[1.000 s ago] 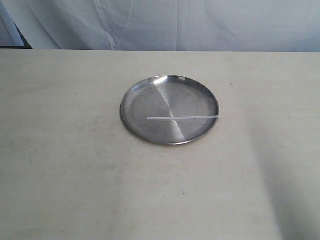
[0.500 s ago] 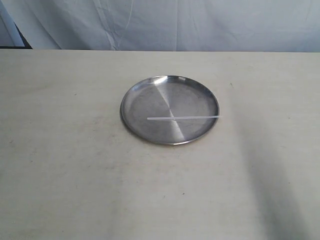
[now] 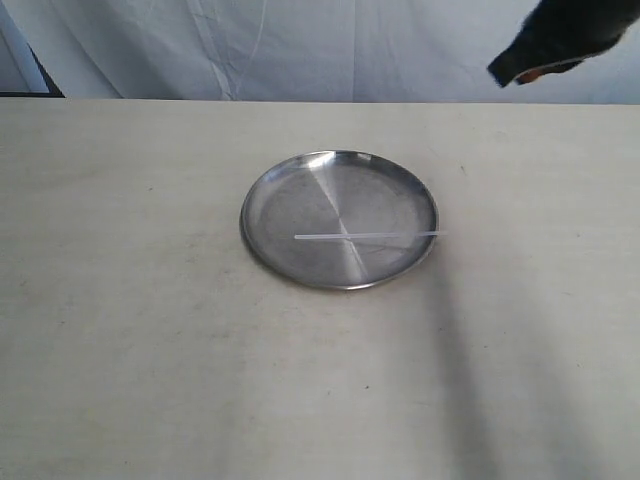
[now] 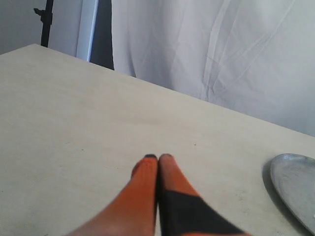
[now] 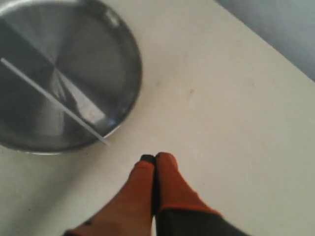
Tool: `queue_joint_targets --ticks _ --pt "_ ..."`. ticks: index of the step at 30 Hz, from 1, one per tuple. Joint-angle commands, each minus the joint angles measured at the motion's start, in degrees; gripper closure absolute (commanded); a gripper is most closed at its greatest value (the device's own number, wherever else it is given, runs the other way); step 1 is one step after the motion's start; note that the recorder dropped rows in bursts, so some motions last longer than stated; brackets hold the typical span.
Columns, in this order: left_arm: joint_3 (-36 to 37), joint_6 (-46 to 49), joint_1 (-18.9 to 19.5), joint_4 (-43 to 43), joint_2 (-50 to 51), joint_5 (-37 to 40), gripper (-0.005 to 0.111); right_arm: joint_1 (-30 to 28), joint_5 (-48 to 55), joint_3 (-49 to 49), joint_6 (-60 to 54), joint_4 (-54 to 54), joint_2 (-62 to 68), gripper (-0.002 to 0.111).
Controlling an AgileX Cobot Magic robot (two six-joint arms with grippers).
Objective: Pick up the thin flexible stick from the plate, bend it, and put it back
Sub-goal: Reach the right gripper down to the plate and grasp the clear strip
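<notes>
The round silver plate (image 3: 300,195) lies mid-table, also visible in the right wrist view (image 5: 98,34) and at the edge of the left wrist view (image 4: 295,182). The thin whitish stick (image 3: 365,236) lies straight across the plate, one end just over the right rim; it shows in the right wrist view (image 5: 49,93) too. My right gripper (image 3: 505,74) hangs high at the upper right, beyond the plate; its orange fingers (image 5: 155,159) are shut on nothing, a short way from the stick's end. My left gripper (image 4: 158,157) is shut and empty above bare table, left of the plate.
The pale table (image 3: 150,330) stretches wide around the plate. A white cloth backdrop (image 3: 330,50) hangs behind the far edge. A dark stand (image 4: 47,22) rises beyond the table's far corner.
My right arm has come into the exterior view at the upper right, and its shadow on the table has shifted left toward the plate. Plate and stick have not moved.
</notes>
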Motion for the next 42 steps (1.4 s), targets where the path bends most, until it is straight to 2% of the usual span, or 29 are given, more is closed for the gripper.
queue_joint_targets --ticks 1,7,9,14,21,26,39,41,42 --pt "0.13 0.17 -0.11 0.39 -0.45 -0.04 0.107 4.48 6.60 -8.00 -4.00 -4.63 10.70 0.108" --pt "0.13 0.17 -0.11 0.39 -0.45 -0.04 0.107 6.38 6.14 -9.26 -5.79 -2.40 18.76 0.055" --pt "0.13 0.17 -0.11 0.39 -0.45 -0.04 0.107 6.38 4.83 -9.26 -5.79 -1.69 20.49 0.047" --pt "0.13 0.17 -0.11 0.39 -0.45 -0.04 0.107 6.81 3.62 -9.26 -5.79 3.06 24.67 0.052" --pt "0.13 0.17 -0.11 0.39 -0.45 -0.04 0.107 12.05 4.85 -9.16 -7.24 -3.34 29.58 0.053" --pt "0.13 0.17 -0.11 0.39 -0.45 -0.04 0.107 12.20 4.71 -9.16 -5.16 -9.58 32.61 0.053" --pt "0.13 0.17 -0.11 0.39 -0.45 -0.04 0.107 12.20 2.16 -9.16 -5.16 -9.22 36.18 0.053" --pt "0.13 0.17 -0.11 0.39 -0.45 -0.04 0.107 12.20 2.52 -9.16 -5.16 -9.07 36.70 0.056" --pt "0.13 0.17 -0.11 0.39 -0.45 -0.04 0.107 12.20 2.88 -9.16 -5.06 -8.86 36.68 0.065"
